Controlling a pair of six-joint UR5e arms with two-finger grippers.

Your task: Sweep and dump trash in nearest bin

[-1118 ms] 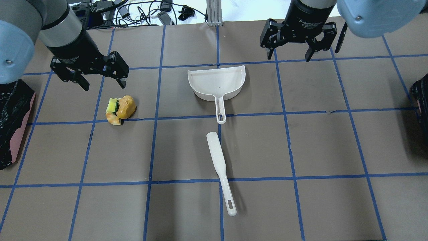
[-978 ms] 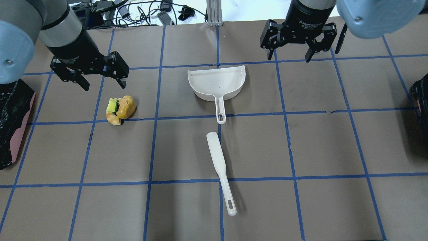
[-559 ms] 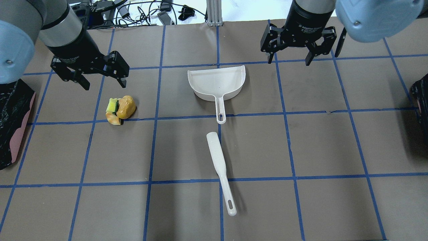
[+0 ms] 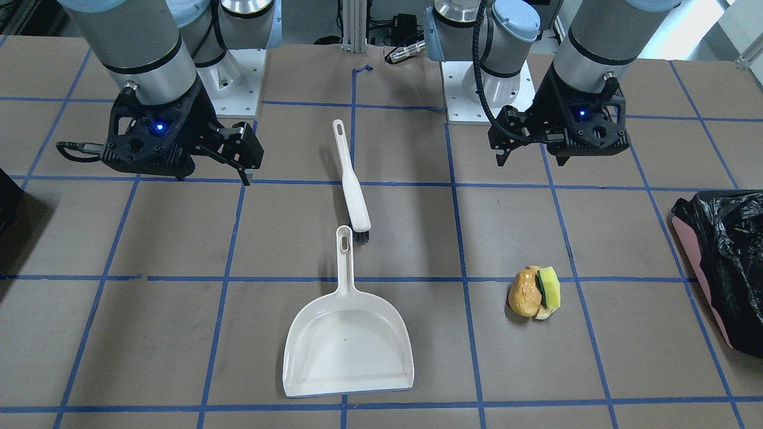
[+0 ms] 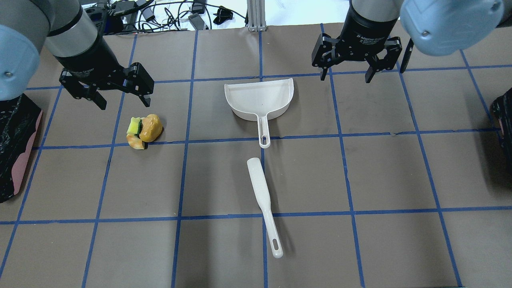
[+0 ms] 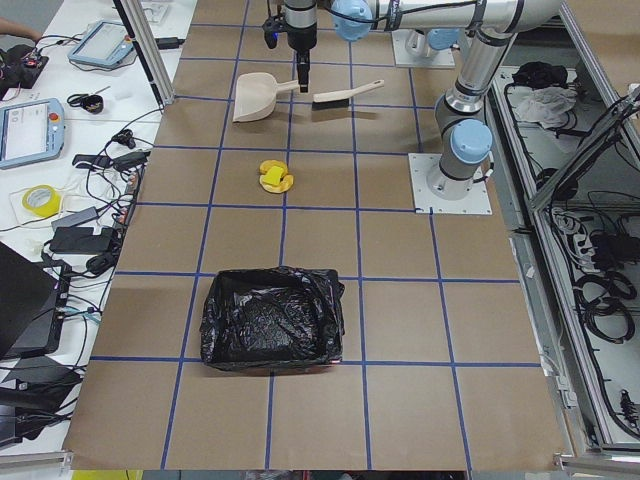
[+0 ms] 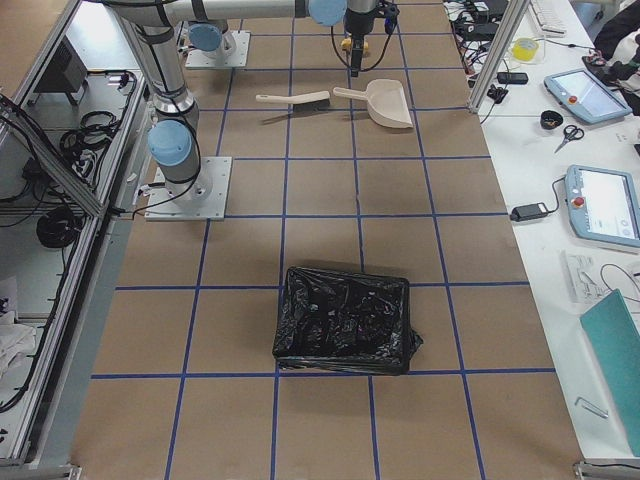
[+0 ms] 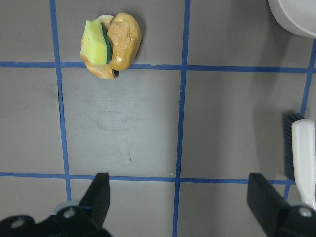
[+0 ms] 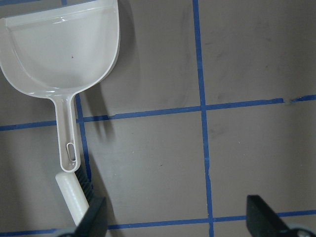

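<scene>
The trash (image 5: pixel 144 130) is a yellow-orange lump with a green-and-yellow sponge piece; it also shows in the front view (image 4: pixel 533 293) and the left wrist view (image 8: pixel 111 45). A white dustpan (image 5: pixel 260 98) lies mid-table. Its handle points at a white brush (image 5: pixel 262 200) lying flat. The pink-sided bin (image 5: pixel 16 144) with a black bag stands at the left edge, and shows in the front view (image 4: pixel 724 262). My left gripper (image 5: pixel 124 104) is open and empty, just beyond the trash. My right gripper (image 5: pixel 346 78) is open and empty, beyond and to the right of the dustpan.
A plain dark object (image 5: pixel 505 120) sits at the table's right edge. Cables and devices (image 5: pixel 168 14) lie beyond the far edge. The brown table (image 5: pixel 384 172) carries a blue tape grid.
My right gripper has shifted slightly nearer, toward the dustpan's row. My left gripper has barely moved. The trash, dustpan and brush have not moved.
</scene>
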